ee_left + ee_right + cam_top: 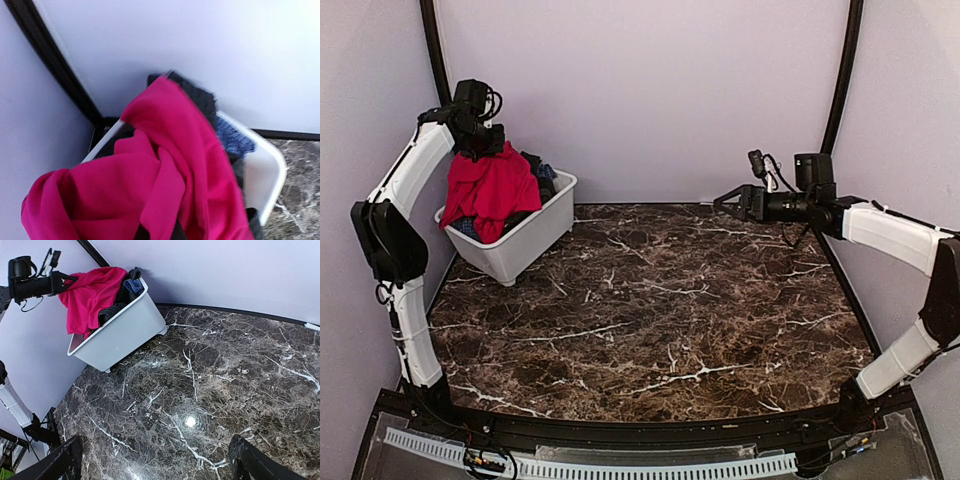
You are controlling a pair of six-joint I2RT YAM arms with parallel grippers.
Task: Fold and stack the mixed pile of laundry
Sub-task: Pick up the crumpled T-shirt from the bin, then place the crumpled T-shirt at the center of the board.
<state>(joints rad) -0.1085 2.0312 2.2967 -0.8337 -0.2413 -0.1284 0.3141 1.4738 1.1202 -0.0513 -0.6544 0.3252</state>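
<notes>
The mixed laundry pile lies in a white bin [538, 240] at the back left of the marble table. A bright red cloth [490, 190] hangs lifted over the bin's near rim, and my left gripper [483, 140] is shut on its top edge. In the left wrist view the red cloth [165, 175] fills the lower frame and hides the fingers. Behind it show a dark garment [202, 100] and a blue piece [232, 137]. My right gripper [725, 198] hovers open and empty over the table's back right, its fingertips [255, 462] wide apart.
The bin [120, 330] sits slanted near the left wall and the back corner. Dark marble tabletop [660, 310] stretches from the bin to the right arm. Black frame posts stand at both back corners.
</notes>
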